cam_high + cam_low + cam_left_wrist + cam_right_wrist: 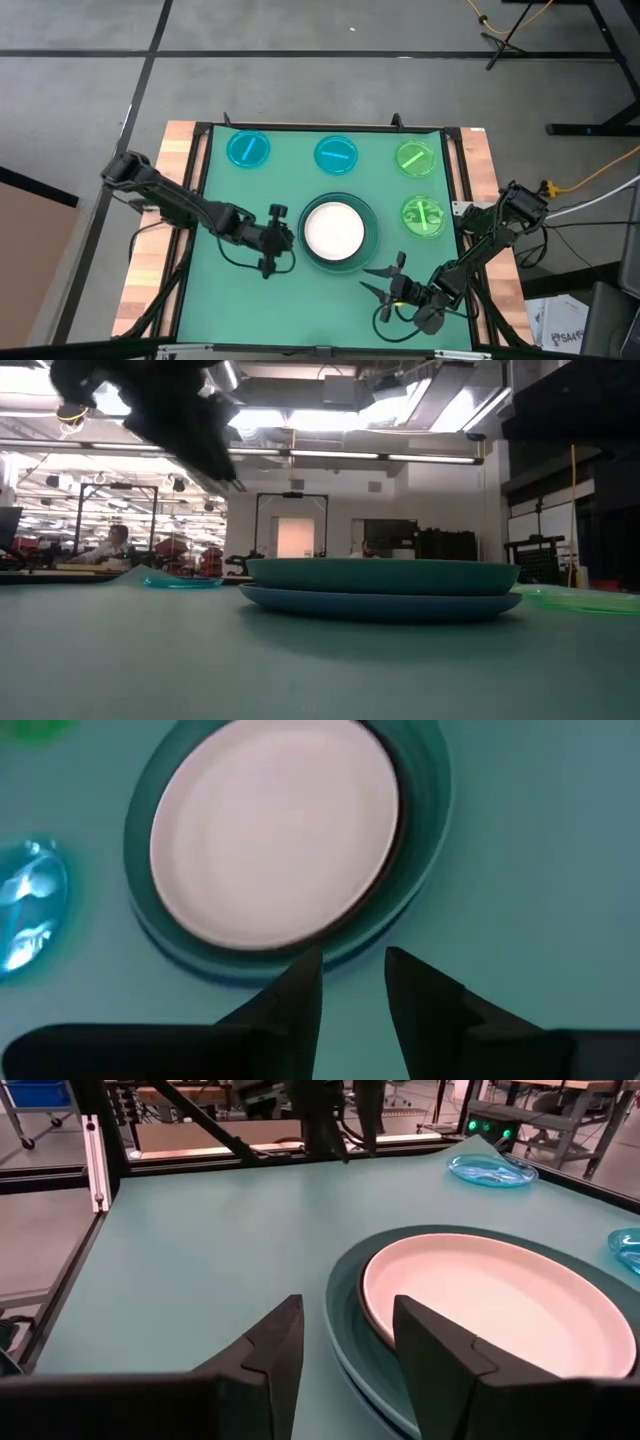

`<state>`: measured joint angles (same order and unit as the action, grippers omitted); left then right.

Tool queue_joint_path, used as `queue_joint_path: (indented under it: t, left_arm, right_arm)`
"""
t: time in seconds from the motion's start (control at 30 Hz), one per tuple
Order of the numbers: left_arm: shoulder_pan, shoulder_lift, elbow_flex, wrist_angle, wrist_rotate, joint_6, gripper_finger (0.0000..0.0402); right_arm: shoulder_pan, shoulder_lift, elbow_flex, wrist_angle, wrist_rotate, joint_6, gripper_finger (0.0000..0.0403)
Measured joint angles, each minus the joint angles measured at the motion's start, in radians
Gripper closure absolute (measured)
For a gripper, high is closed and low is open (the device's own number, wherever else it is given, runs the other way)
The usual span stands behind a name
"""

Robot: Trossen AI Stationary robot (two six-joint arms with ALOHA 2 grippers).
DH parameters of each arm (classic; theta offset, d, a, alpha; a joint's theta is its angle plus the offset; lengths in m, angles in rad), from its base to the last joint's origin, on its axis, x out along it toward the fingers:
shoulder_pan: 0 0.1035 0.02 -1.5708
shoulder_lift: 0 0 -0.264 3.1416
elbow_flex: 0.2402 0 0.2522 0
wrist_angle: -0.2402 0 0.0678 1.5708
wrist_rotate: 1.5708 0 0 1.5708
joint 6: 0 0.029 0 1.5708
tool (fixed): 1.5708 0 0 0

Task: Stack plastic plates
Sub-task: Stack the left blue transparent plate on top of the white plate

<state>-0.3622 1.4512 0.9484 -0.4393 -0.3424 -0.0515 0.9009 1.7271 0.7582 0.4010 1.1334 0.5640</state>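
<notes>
Plates are piled in the middle of the desk (200, 290): a white plate (333, 230) on a teal-green plate (370, 240), right in front of the open, empty left hand (279, 238). The open, empty right hand (383, 283) waits just beside the pile. Three of the four small plates (337, 154) lie past it, so a hand reaching over could bump the pile and slide it.

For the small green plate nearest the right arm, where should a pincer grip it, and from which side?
Probably at the rim. The green plate lies flat on the mat, so only its thin raised edge offers a hold. The right pincer hangs open beside the pile, to the near left of that plate, so coming in low from the near edge, one finger under the rim and one above, looks the most direct.
</notes>
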Motion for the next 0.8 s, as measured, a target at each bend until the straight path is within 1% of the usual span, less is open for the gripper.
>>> queue_joint_path:
  t: [0.1,0.23,0.33,0.5,0.6,0.73,0.8]
  left_arm:
    - [0.006,-0.025,-0.041,0.002,-0.024,-0.019,0.0296]
    - [0.035,-0.027,-0.044,-0.009,-0.07,-0.059,0.0295]
    - [0.072,-0.027,-0.044,-0.025,-0.076,-0.111,0.0282]
    - [0.165,-0.027,-0.044,-0.094,-0.036,-0.176,0.0234]
    - [0.229,-0.027,-0.044,-0.155,-0.04,-0.182,0.021]
    - [0.311,-0.027,-0.044,-0.223,-0.092,-0.178,0.0199]
    - [0.36,-0.027,-0.044,-0.251,-0.101,-0.157,0.0198]
  right_arm:
    - [0.0,0.0,0.0,0.0,-0.006,0.004,0.0256]
    - [-0.001,0.0,0.0,-0.004,0.019,0.007,0.0256]
    - [-0.014,0.0,0.0,-0.004,0.017,0.01,0.0255]
    - [-0.057,0.007,0.0,-0.011,-0.058,0.015,0.0255]
    - [-0.084,0.008,0.0,-0.021,-0.101,0.015,0.0255]
    - [-0.106,0.008,0.0,-0.031,-0.133,0.011,0.0255]
    - [-0.114,0.008,0.0,-0.036,-0.156,0.006,0.0255]
